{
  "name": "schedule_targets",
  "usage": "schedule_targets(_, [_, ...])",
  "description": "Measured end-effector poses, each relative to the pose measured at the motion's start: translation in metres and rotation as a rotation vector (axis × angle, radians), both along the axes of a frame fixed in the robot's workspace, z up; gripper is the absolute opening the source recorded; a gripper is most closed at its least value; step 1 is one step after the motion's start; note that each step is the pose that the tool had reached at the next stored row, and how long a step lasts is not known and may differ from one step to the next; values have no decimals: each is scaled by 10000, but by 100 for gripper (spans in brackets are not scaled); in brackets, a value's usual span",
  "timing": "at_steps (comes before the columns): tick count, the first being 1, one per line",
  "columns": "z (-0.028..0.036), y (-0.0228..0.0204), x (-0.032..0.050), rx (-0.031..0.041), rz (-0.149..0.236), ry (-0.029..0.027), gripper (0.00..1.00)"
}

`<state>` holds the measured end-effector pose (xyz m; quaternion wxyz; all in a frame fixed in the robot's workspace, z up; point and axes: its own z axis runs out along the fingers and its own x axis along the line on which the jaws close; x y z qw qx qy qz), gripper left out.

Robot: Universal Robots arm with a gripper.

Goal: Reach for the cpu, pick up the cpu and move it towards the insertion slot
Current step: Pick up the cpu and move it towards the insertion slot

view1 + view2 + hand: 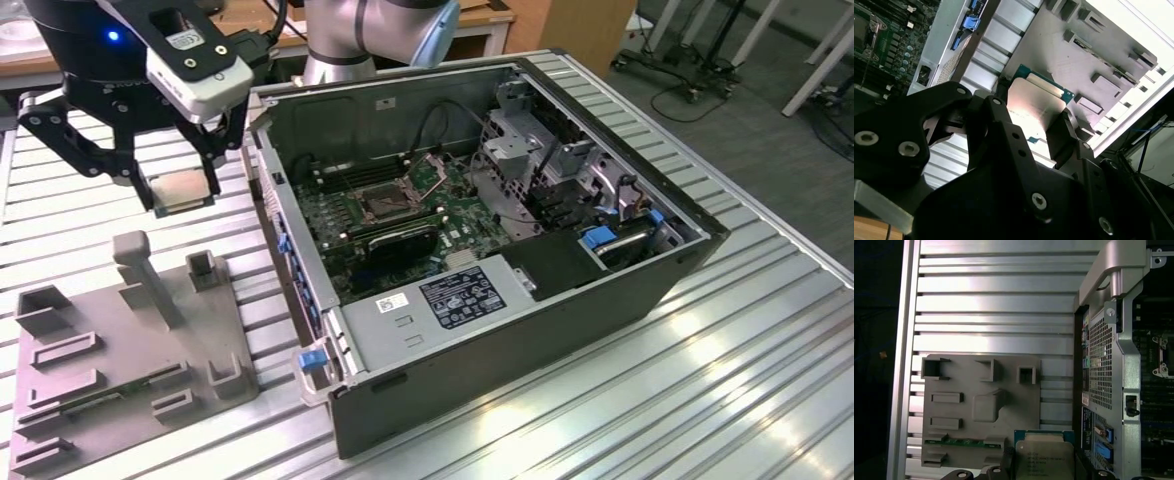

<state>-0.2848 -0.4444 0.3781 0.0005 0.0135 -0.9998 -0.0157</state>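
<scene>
gripper (179, 189) clamped on cpu (1044, 458) | over table (80, 255) — nr PC case (534, 330)

The table (747, 400) is shiny metal with long ridges. A big open computer case (534, 340) sits on it. A flat grey plate (134, 340) with little blocks lies just beside the case.

Arm (371, 38): silver link upright, wrist pointing downward | gripper (178, 195): at the exterior view's left, black fingers (136, 180) clamped on opposite edges of the cpu (187, 188).
</scene>
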Motion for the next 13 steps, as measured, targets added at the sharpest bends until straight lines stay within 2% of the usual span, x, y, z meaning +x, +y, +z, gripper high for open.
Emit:
schedule_targets(9, [-1,0,121,0,1,-1,54])
schedule_targets(13, [-1,0,133,0,-2,-1,54])
